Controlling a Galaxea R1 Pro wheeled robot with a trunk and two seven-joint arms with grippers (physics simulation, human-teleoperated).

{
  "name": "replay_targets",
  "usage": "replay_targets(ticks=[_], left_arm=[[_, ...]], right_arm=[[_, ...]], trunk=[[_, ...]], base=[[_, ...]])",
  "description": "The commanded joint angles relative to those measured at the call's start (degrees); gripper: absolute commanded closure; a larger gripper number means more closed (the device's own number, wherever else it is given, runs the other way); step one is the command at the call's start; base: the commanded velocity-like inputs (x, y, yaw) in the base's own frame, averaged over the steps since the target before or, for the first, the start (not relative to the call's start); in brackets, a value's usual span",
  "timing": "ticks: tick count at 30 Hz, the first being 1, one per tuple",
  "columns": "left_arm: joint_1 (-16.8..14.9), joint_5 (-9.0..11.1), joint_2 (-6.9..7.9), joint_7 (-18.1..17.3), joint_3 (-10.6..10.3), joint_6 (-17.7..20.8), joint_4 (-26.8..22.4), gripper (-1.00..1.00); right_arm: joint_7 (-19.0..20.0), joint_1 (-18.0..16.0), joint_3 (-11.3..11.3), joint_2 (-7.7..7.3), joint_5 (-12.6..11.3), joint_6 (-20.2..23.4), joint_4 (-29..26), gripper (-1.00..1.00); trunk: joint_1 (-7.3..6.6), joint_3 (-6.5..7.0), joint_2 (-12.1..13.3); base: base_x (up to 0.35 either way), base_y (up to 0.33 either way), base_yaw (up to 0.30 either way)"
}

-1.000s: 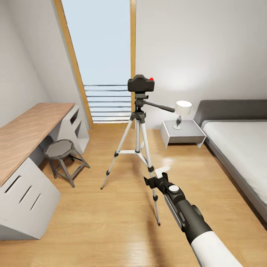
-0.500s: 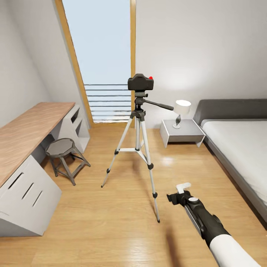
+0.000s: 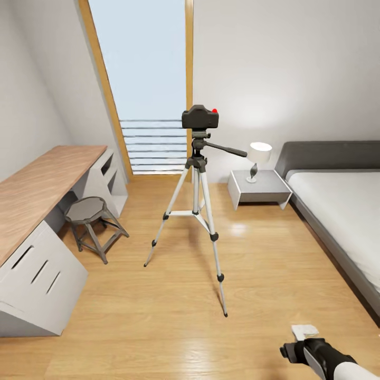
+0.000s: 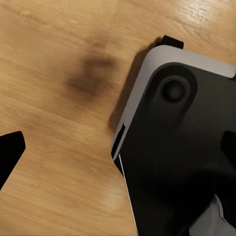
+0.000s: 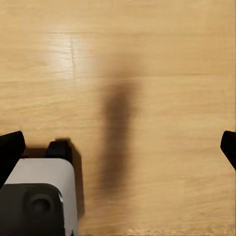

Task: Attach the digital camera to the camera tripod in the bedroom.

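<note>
Digital camera (image 3: 200, 117) sits on the head of the camera tripod (image 3: 196, 211), red button up, black body level. Tripod stands on the light wood floor (image 3: 158, 316) mid-room, three silver legs splayed, pan handle (image 3: 227, 150) sticking out toward the bed side.

Right gripper (image 3: 302, 338) low at the head view's bottom right corner, well apart from the tripod. In the right wrist view its two black fingers (image 5: 11, 147) sit at opposite edges of the frame, spread wide, bare floor between them, holding nothing.

Left wrist view: one black fingertip (image 4: 10, 147) over the floor, beside the robot's grey-and-black base (image 4: 182, 142); whether those fingers are spread or closed, cannot tell.

Around: wooden tabletop (image 3: 37, 184) at left with a grey stool (image 3: 89, 216) beside it, nightstand (image 3: 258, 190) with white lamp (image 3: 258, 158), bed (image 3: 338, 206) at right, tall wood-framed window (image 3: 142, 79) behind.
</note>
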Motion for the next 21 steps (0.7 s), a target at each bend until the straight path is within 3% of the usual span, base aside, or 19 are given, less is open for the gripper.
replay_targets(ticks=[1, 5, 11, 21], left_arm=[[-0.04, 0.41, 0.0, 0.16, -0.48, 0.03, 0.01, -1.0], [-0.04, 0.44, -0.04, 0.23, -0.48, 0.14, 0.04, -1.0], [0.03, 0.46, -0.36, 0.36, -0.43, 0.36, 0.06, -1.0], [1.07, 1.03, -2.01, 0.12, -0.4, 0.28, 0.06, -1.0]], right_arm=[[0.25, -0.02, -0.16, -0.17, 0.34, -0.23, 1.68, -1.0], [0.1, 0.2, -0.29, -0.51, 0.2, -2.01, 6.85, -1.0], [-0.52, 1.43, -0.42, -0.06, 0.14, -3.67, 9.49, -1.0], [-0.65, 12.99, -0.52, 1.01, 0.3, -9.93, 10.11, -1.0]], trunk=[[0.03, -0.09, -0.1], [0.03, -0.09, -0.1], [0.03, -0.09, -0.1], [0.03, -0.09, -0.1]], base=[[0.0, 0.0, 0.0], [0.0, 0.0, 0.0], [0.0, 0.0, 0.0], [0.0, 0.0, 0.0]])
